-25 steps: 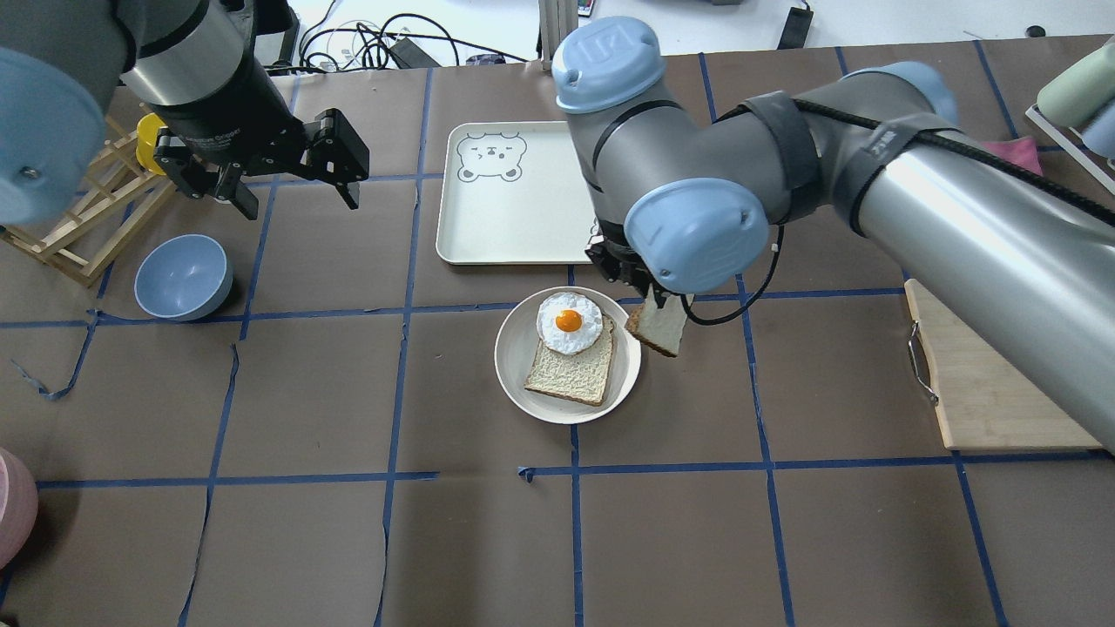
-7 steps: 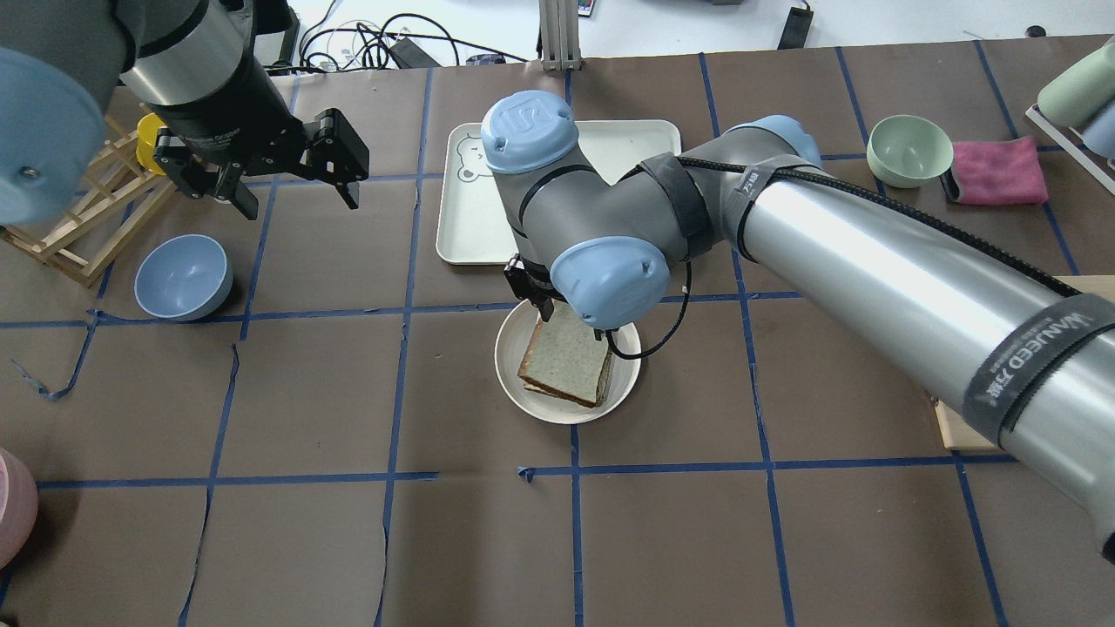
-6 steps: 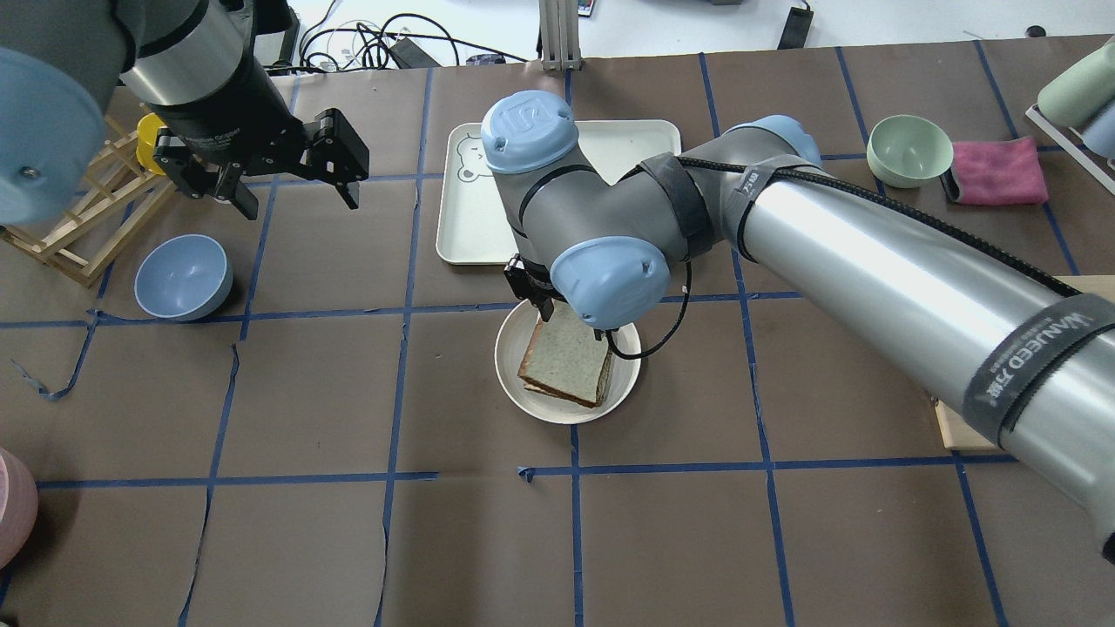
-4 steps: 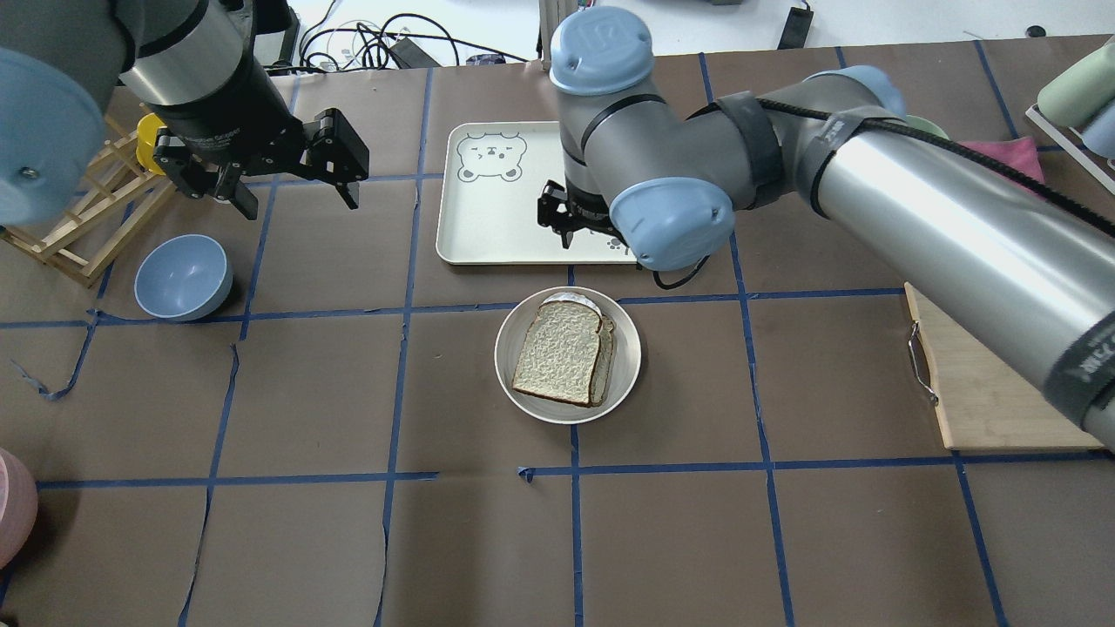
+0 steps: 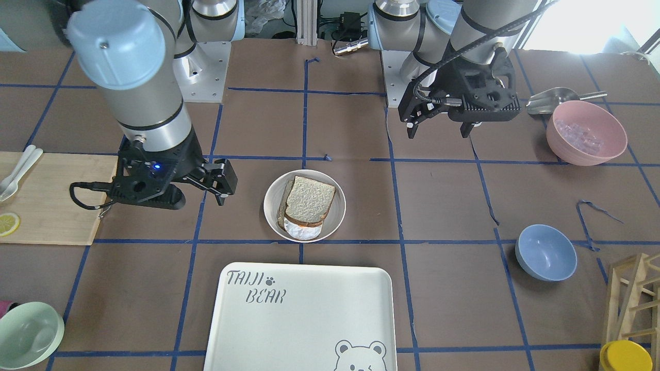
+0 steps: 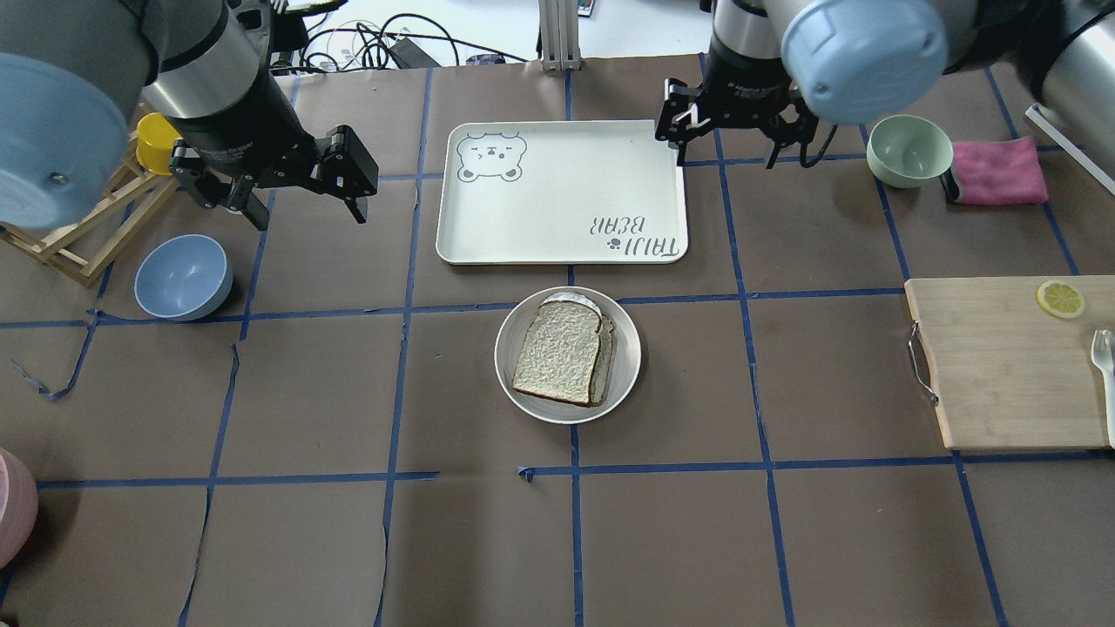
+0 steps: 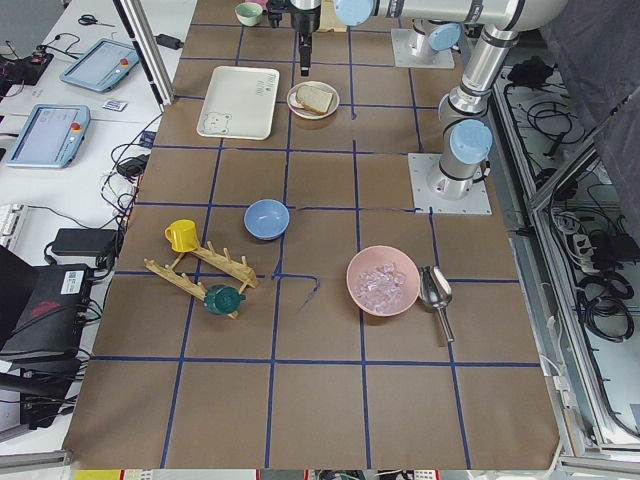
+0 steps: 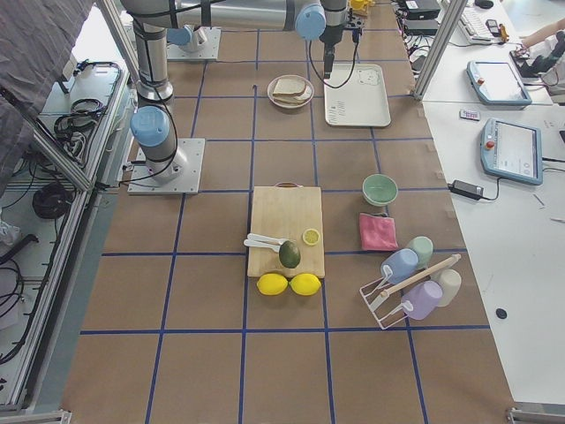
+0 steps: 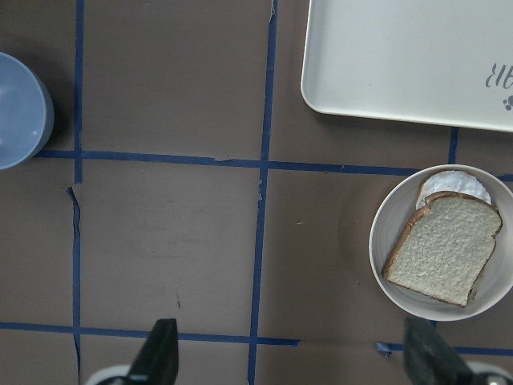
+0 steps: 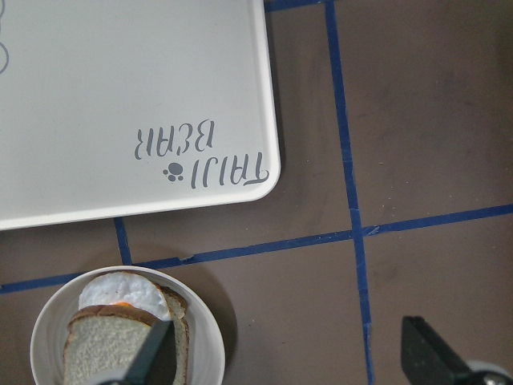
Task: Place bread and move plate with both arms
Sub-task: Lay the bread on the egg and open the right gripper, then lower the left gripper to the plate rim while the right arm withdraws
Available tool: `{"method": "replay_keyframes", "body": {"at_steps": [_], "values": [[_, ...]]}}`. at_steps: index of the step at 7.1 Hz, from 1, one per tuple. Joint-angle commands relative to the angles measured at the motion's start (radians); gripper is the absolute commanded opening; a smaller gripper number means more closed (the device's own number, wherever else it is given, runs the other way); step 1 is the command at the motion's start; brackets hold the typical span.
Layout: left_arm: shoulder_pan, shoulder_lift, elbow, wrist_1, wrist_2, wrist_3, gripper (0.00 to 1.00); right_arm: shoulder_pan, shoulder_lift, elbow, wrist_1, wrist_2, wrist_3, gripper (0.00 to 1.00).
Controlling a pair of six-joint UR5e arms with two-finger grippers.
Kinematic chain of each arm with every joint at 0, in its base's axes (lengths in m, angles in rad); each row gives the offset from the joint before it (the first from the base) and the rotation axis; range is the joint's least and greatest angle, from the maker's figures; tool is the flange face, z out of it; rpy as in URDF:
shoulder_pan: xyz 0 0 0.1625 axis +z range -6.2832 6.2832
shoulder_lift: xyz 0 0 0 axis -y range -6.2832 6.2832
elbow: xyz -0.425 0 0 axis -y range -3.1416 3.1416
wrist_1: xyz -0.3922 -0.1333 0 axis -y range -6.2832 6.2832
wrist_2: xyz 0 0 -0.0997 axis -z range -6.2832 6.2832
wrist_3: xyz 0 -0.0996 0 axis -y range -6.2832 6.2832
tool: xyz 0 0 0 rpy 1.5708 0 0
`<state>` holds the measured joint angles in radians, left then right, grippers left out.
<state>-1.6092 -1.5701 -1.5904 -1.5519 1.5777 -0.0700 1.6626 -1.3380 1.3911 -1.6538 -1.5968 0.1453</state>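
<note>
The bread (image 6: 557,353) lies flat on the egg-topped slice in the round cream plate (image 6: 514,383) at the table's middle. A bit of egg white (image 6: 571,300) shows at its far edge. My right gripper (image 6: 730,139) is open and empty, raised high beyond the tray's right corner, away from the plate. Its wrist view shows the plate (image 10: 48,337) and bread (image 10: 104,345) at lower left. My left gripper (image 6: 300,187) is open and empty, high at the far left. Its wrist view shows the plate (image 9: 385,273) with the bread (image 9: 443,249) at right.
A white bear-printed tray (image 6: 557,192) lies just beyond the plate. A blue bowl (image 6: 183,277) and a wooden rack (image 6: 96,218) are at left. A green bowl (image 6: 909,150), a pink cloth (image 6: 997,171) and a cutting board (image 6: 1002,366) are at right.
My right gripper carried the bread over the plate, laid it on the egg slice, let go, then rose and drew back to the far right. My left gripper barely shifted.
</note>
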Motion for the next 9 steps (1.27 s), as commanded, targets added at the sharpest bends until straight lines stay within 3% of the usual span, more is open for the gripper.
{"method": "replay_keyframes", "body": {"at_steps": [1, 2, 5, 6, 8, 9], "values": [[-0.015, -0.04, -0.072, 0.028, -0.008, 0.009, 1.0, -0.099, -0.096, -0.098, 0.196, -0.043, -0.269, 1.0], [-0.04, -0.059, -0.13, 0.1, -0.008, 0.007, 1.0, -0.096, -0.153, -0.093, 0.216, -0.034, -0.279, 1.0], [-0.084, -0.14, -0.362, 0.495, -0.022, 0.001, 1.0, -0.089, -0.18, -0.032, 0.209, -0.025, -0.267, 1.0], [-0.09, -0.171, -0.425, 0.6, -0.084, -0.002, 1.0, -0.089, -0.184, -0.017, 0.204, -0.013, -0.247, 1.0], [-0.09, -0.235, -0.468, 0.697, -0.123, -0.007, 0.94, -0.089, -0.184, 0.006, 0.132, 0.007, -0.158, 1.0], [-0.092, -0.266, -0.47, 0.708, -0.125, -0.014, 0.93, -0.089, -0.187, 0.015, 0.132, 0.065, -0.156, 1.0]]}}
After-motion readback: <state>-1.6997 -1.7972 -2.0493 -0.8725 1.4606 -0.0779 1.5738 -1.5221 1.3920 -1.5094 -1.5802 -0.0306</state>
